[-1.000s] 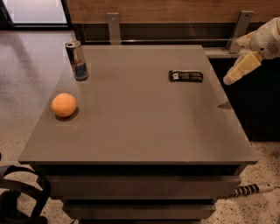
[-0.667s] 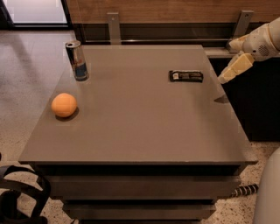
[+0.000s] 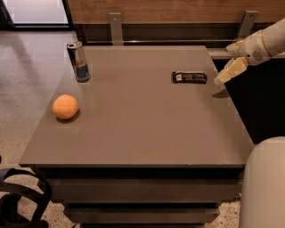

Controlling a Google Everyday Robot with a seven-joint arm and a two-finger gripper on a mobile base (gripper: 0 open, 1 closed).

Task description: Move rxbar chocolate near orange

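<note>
Nearest the camera, a rounded white part of the robot [image 3: 267, 187] fills the lower right corner, and a dark looped object [image 3: 18, 200] sits on the speckled floor at lower left. Between them stands a grey counter [image 3: 142, 129] with drawer-like fronts beneath its top.

On the near left of the counter rests the orange [image 3: 65, 106], unmoved from a second ago. Farther back and well to the right lies the rxbar chocolate [image 3: 189, 77], flat, its long side running left to right with the white label patch at its left end. It too lies where it was and is well apart from the orange.

Just right of the bar, above the counter's right edge, the cream-coloured gripper [image 3: 222, 78] angles down and left from a white arm [image 3: 262, 44] entering at the upper right. It has come leftward since the earlier views and is now near the bar's right end without touching it. It holds nothing, and it is fully open.

At the far left stands a silver-and-blue can [image 3: 79, 61], upright. Behind the counter runs a wood-panelled wall [image 3: 178, 11].
</note>
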